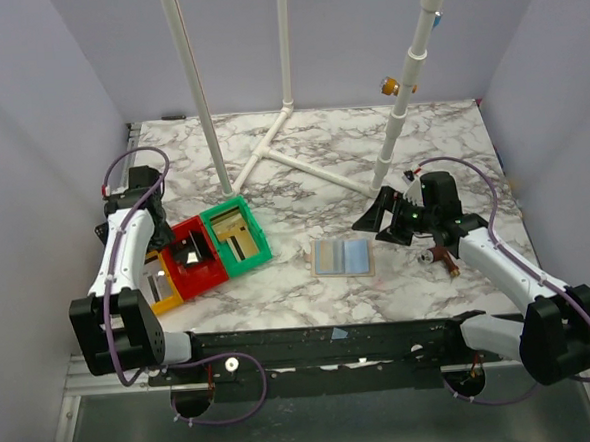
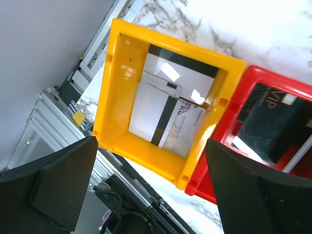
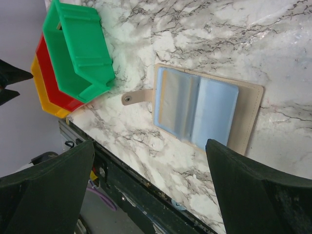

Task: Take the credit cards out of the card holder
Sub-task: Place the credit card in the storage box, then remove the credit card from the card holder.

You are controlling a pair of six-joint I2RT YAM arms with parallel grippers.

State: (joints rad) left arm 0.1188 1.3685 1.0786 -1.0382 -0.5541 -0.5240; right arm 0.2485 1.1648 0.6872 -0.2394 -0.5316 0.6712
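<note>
Beige leatherette framing pale blue sleeves (image 3: pixel 175 100): the holder (image 3: pixel 207 105) lies open and flat on the tabletop (image 3: pixel 253 39), between the two arms. Its strap (image 3: pixel 136 97) is flung out toward the green bin (image 3: pixel 78 44). Your right pincer (image 3: pixel 149 145) hangs above it, fingers wide apart with nothing between them. Your left pincer (image 2: pixel 151 146) is spread the same way, empty, over the yellow bin (image 2: pixel 117 83). White cards (image 2: pixel 156 109) with dark stripes lie flat on that bin's floor.

You cannot tell from these views whether a card is left in the sleeves. The right-hand pocket (image 3: pixel 214 114) looks a solid pale blue, so check that one first.

Expect any card to be light, stiff and slick, and too thin to pinch while it lies flush. Take it by whichever edge stands clear of the pocket mouth and draw it out along its own plane. The holder is light too and will likely slide or fold with the pull, so pin its border (image 3: pixel 246 122) with the other pincer.
</note>
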